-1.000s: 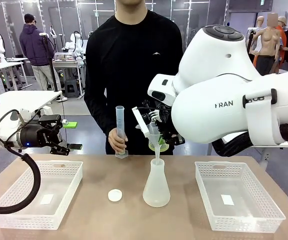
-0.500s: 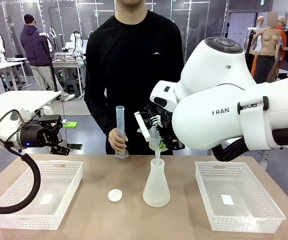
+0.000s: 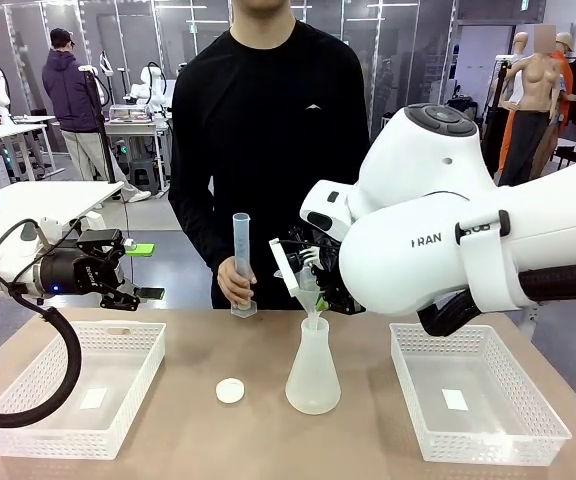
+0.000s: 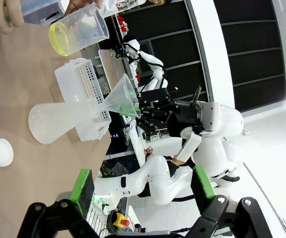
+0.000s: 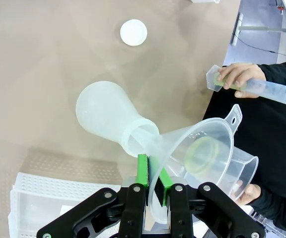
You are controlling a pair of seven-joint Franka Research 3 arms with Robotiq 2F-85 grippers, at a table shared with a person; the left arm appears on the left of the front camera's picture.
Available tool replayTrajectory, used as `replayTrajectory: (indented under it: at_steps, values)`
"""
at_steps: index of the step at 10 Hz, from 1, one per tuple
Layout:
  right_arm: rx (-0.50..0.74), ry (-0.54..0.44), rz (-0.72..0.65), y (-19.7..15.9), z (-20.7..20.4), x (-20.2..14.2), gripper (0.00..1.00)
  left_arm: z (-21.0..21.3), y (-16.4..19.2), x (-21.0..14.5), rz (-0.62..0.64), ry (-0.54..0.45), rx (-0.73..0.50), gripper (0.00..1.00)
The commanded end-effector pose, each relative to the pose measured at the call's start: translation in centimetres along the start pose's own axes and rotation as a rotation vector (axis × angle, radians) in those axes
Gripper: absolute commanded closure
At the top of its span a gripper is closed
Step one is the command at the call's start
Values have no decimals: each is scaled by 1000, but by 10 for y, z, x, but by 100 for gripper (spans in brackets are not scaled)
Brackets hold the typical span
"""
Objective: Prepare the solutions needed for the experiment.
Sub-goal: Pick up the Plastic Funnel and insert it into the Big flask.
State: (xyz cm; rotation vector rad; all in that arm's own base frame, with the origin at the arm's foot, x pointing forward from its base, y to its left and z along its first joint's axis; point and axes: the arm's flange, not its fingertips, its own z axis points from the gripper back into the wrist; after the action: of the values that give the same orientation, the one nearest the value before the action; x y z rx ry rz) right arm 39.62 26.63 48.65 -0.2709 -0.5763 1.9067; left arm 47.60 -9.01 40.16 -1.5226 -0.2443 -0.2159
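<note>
My right gripper [image 3: 318, 281] [image 5: 152, 179] is shut on the rim of a clear funnel [image 3: 310, 292] [image 5: 192, 148]. The funnel's stem sits in the neck of a frosted conical flask [image 3: 313, 372] [image 5: 108, 116] on the table. Just behind the funnel, the person's hand holds a beaker [image 4: 78, 29] with a shallow layer of yellow-green solution [image 4: 59, 40] [image 5: 205, 154]. The other hand [image 3: 234, 285] holds an upright graduated cylinder [image 3: 240, 255]. My left gripper [image 3: 118, 291] [image 4: 143, 183] hangs open over the left tray, holding nothing.
A white round cap [image 3: 230, 391] lies on the table left of the flask. White mesh trays stand at the left [image 3: 118, 332] and right [image 3: 468, 332]. The right arm's bulky body fills the space above the right tray.
The right arm has moved a little down, keeping the funnel over the flask. Less of the green liquid shows behind the funnel. The left arm has not moved.
</note>
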Motion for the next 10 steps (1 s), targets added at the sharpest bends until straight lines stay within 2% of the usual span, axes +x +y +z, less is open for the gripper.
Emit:
replayTrajectory:
  at_steps: [1, 2, 5, 6, 7, 8, 9, 10]
  values:
    - [-1, -38, 3, 3, -6, -7, 94, 0, -1, 0, 1, 0, 1, 0]
    - [1, -65, 1, 4, -9, -8, 94, 0, -1, 0, 1, 0, 1, 0]
    - [6, -57, -10, 7, -15, -9, 94, 0, -1, 0, 1, 0, 1, 0]
    - [4, -67, -27, 8, -16, -10, 81, 0, -1, 0, 1, 0, 1, 0]
    - [2, -67, -26, 9, -16, -10, 79, 0, -1, 0, 1, 0, 1, 0]
    - [3, -66, -25, 11, -17, -9, 63, 0, -1, 0, 1, 0, 1, 0]
    - [11, -58, -17, 12, -17, -8, 60, 0, -1, 0, 1, 0, 1, 0]
    - [15, -59, -17, 12, -17, -7, 44, 0, -1, 0, 1, 0, 1, 0]
